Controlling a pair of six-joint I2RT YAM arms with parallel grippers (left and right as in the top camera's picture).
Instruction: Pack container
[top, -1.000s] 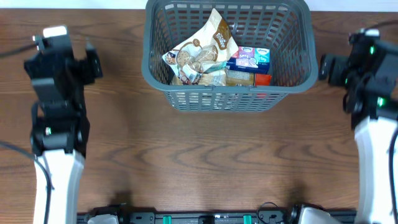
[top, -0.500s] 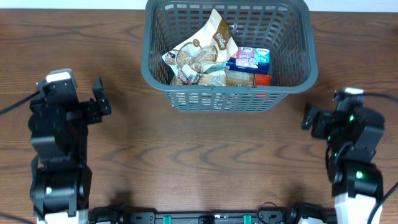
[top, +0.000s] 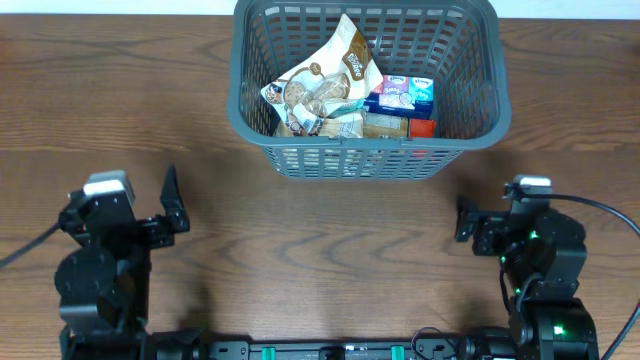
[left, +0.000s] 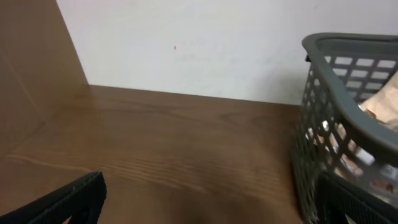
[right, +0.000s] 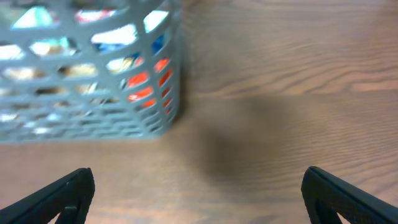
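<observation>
- The container, a dark grey slotted basket, stands on the table at 12 o'clock in the overhead view. Its far rim is cut off by the top edge.
- Snack packets lie inside it. A tan and white cookie bag leans at the 10 o'clock side, and a blue and white packet sits toward 3 o'clock.
- An orange-red packet shows at the container's 4 o'clock corner, mostly hidden under the others. The printing on all the packets is too small to read.
- The left hand hovers at 8 o'clock above the table, well apart from the container. Its fingers are spread and empty. From overhead only one dark finger shows clearly, and the arm's body covers the other.
- In the left wrist view only the fingertips of that hand enter, at the bottom corners. The container is cropped at 3 o'clock, with blurred packets behind its lattice.
- The right hand sits at 4 o'clock, also apart from the container, spread and holding nothing.
- The right wrist view is blurred. The hand's fingertips sit in the lower corners, and the container's corner fills 10 o'clock, with red and blue smears behind the slots.
- A black cable runs off the right edge.
</observation>
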